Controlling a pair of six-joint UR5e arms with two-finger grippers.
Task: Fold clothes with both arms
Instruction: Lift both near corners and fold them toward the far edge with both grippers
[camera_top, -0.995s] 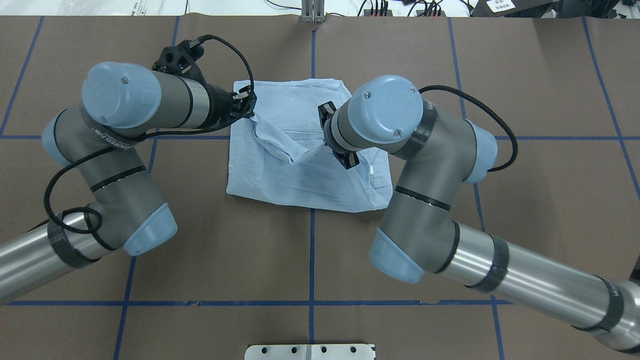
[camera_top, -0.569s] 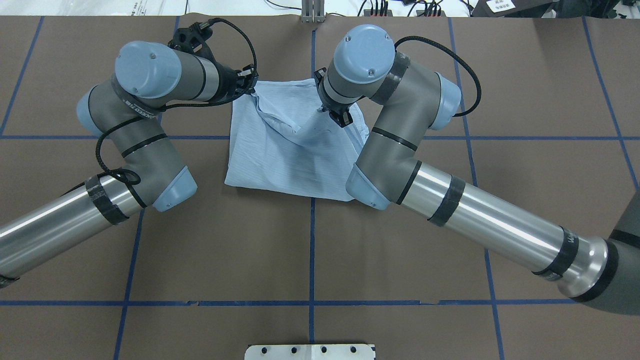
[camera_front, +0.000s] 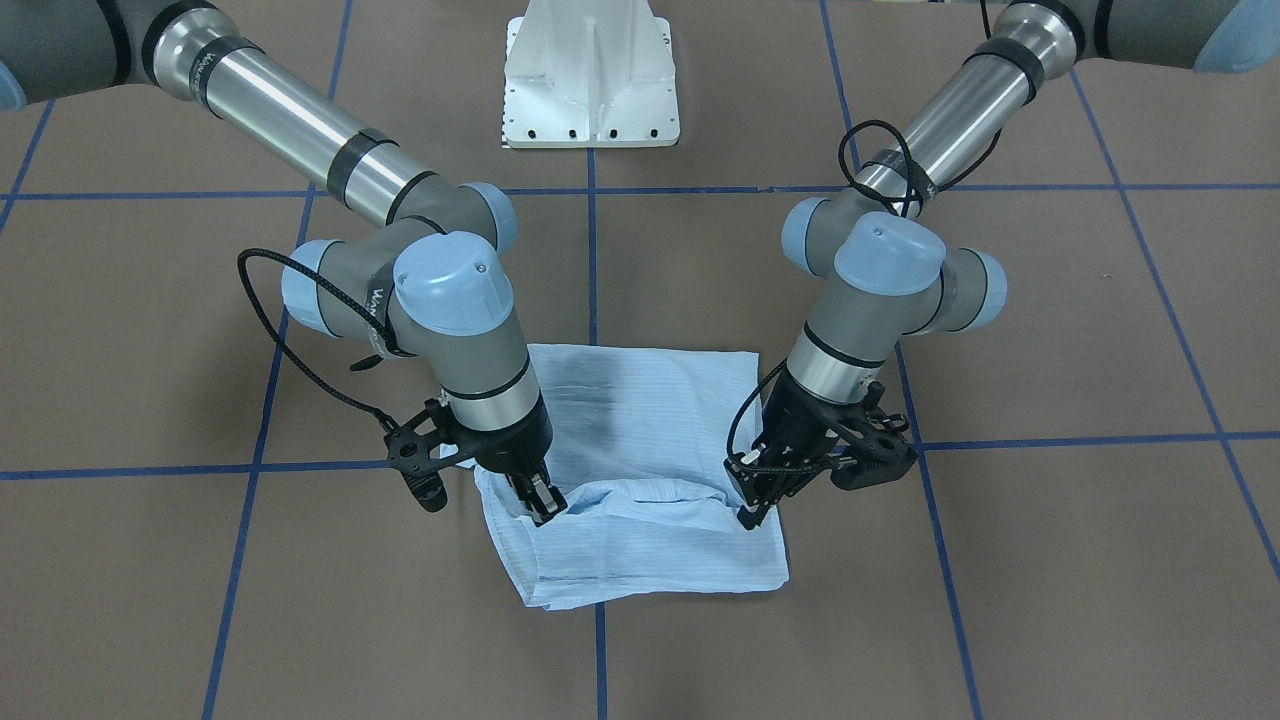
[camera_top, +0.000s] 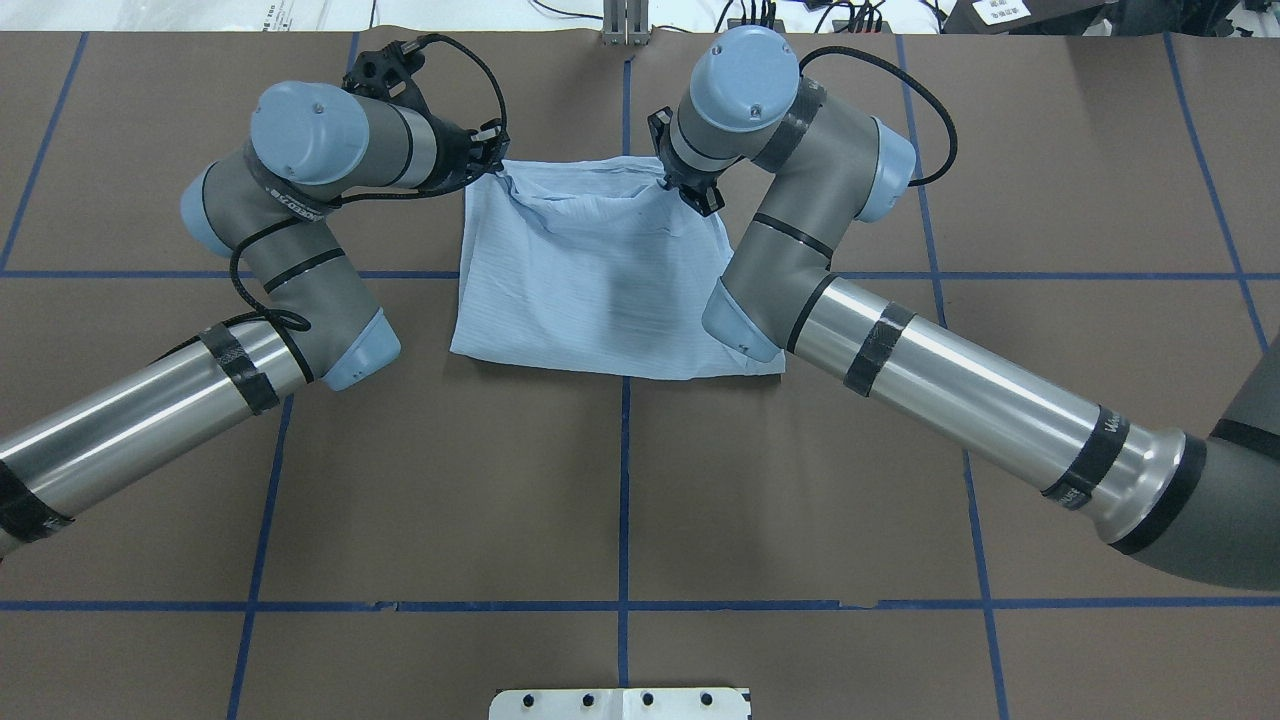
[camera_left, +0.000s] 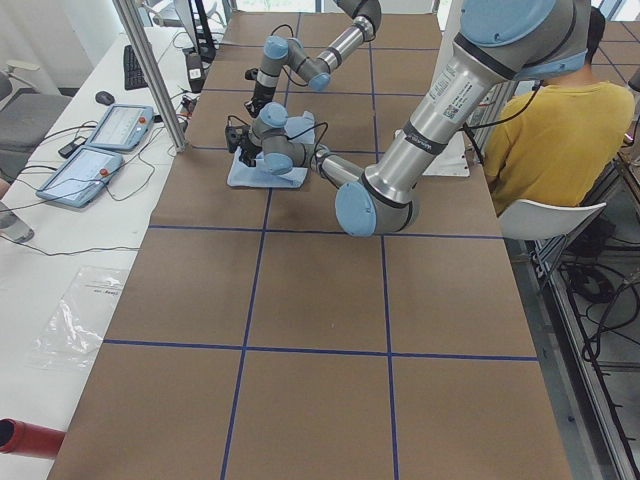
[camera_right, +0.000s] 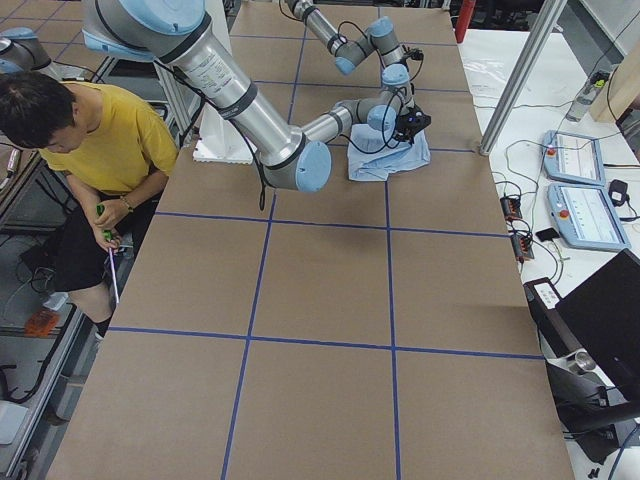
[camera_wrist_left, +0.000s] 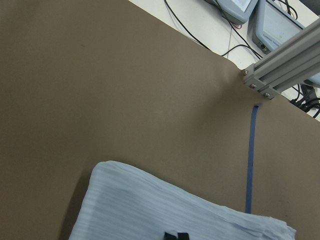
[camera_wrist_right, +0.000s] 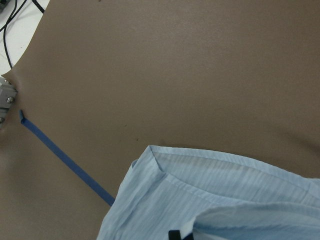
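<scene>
Clearly, the shirt (camera_top: 600, 290) is laid folded on the table (camera_top: 440, 480), towards the side far from the robot's base (the cloth is bunched up short of its far edge). This ridge is pinched at one end by the closed fingers of the left gripper (camera_top: 497, 168), and at the other end it is pinched by the closed right gripper (camera_top: 692, 192). Both are seen low, just above the table.

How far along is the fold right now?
Done: the shirt lies as a compact rectangle, no sleeves showing. In hand: left gripper and right gripper each appear to pinch its top layer short of the far edge, cloth puckered between them. Left: release, flatten.
</scene>
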